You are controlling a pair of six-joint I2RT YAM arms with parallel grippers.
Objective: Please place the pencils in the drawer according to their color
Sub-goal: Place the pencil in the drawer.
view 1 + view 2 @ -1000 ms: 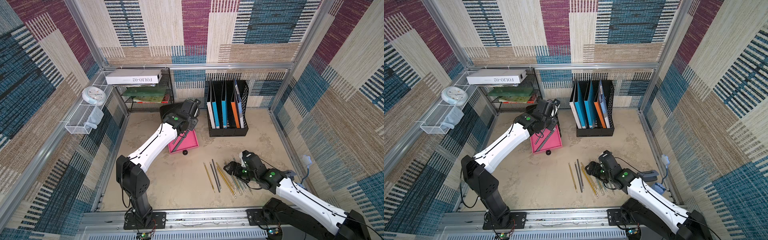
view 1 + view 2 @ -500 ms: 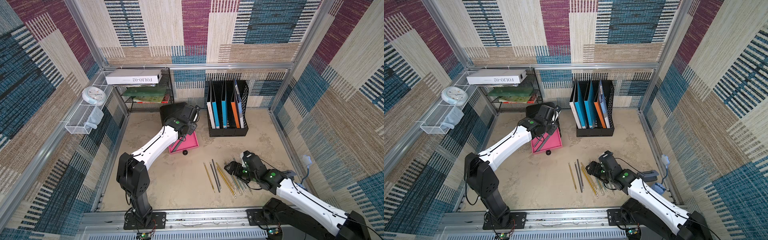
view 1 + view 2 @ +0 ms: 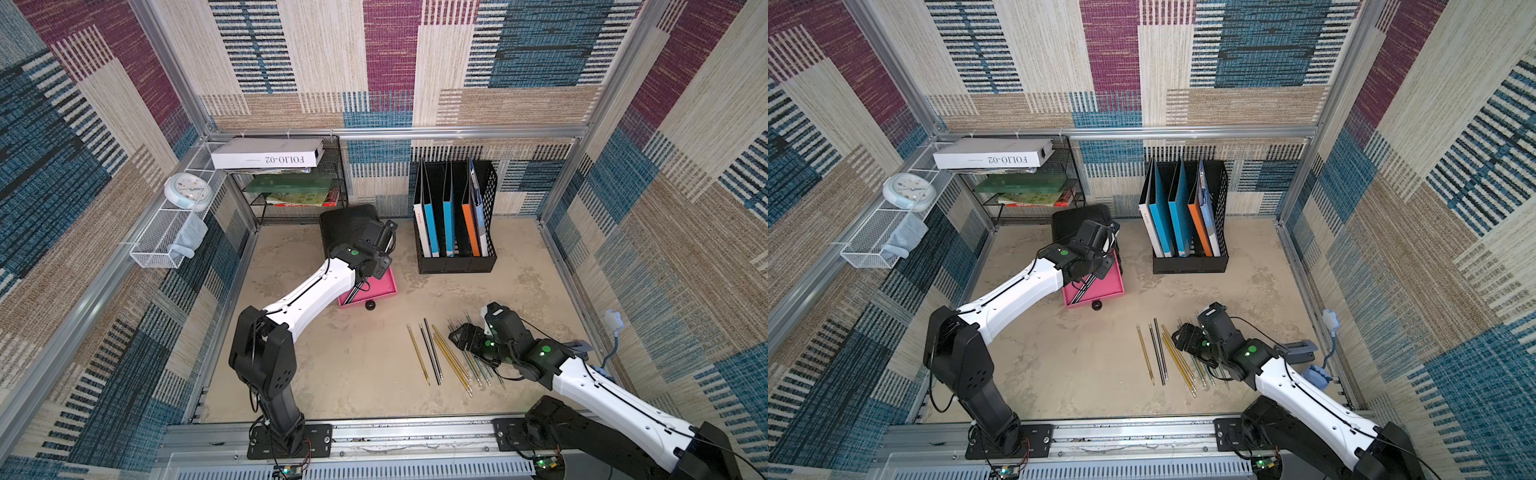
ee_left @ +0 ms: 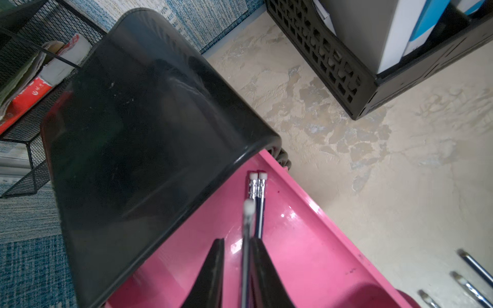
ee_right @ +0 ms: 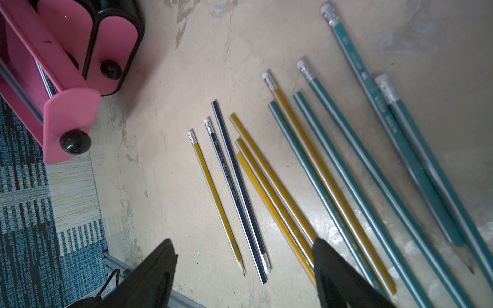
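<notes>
The black drawer chest (image 3: 349, 224) stands at the back with its top pink drawer (image 3: 380, 286) pulled out. In the left wrist view two black pencils (image 4: 258, 192) lie in that pink drawer (image 4: 306, 253). My left gripper (image 4: 236, 241) hovers over it, slightly open. A third black pencil (image 4: 248, 221) stands between the jaws, against one finger with a gap to the other. My right gripper (image 5: 242, 241) hangs wide open and empty above the loose pencils (image 3: 440, 353) on the table. These are two black (image 5: 234, 181), several yellow (image 5: 266, 186) and several teal (image 5: 360, 160).
A black file holder (image 3: 455, 224) with folders stands at the back right. A wire shelf (image 3: 297, 187) with books and a white box is at the back left. A clock (image 3: 188, 191) and a white mesh basket (image 3: 166, 237) hang on the left wall.
My left gripper has lowered toward the pink drawer with the black pencil, and its jaws have parted a little. The right arm has not moved.
</notes>
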